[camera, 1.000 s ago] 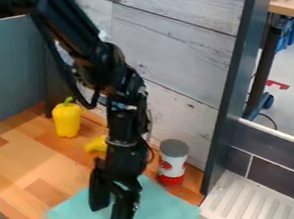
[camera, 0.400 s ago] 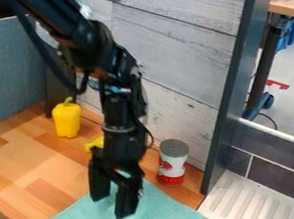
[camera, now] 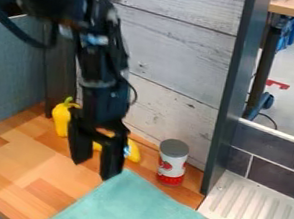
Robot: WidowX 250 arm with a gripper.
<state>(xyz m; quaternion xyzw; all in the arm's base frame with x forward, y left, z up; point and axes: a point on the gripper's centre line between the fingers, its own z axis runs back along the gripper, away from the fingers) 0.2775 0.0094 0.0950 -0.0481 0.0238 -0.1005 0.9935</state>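
The black gripper [camera: 93,169] hangs left of centre, pointing down with its fingers apart and nothing between them. Just right of and below its fingertips, a teal cloth [camera: 139,206] lies flat at the counter's front. Behind the gripper is a long yellow object [camera: 133,151], partly hidden by it. A yellow bell pepper [camera: 62,117] with a green stem stands to the left, near the back wall. Right of the gripper, a white and red can [camera: 171,163] with a grey lid stands upright.
A whitewashed plank wall [camera: 177,55] backs the wooden counter [camera: 14,171]. A dark upright post [camera: 234,97] divides it from the white sink [camera: 253,202] at the right. A grey-blue panel [camera: 9,74] bounds the left.
The arm and gripper have risen off the cloth and moved left and back, exposing more of the cloth and yellow object. The cloth's right corner has shifted slightly right.
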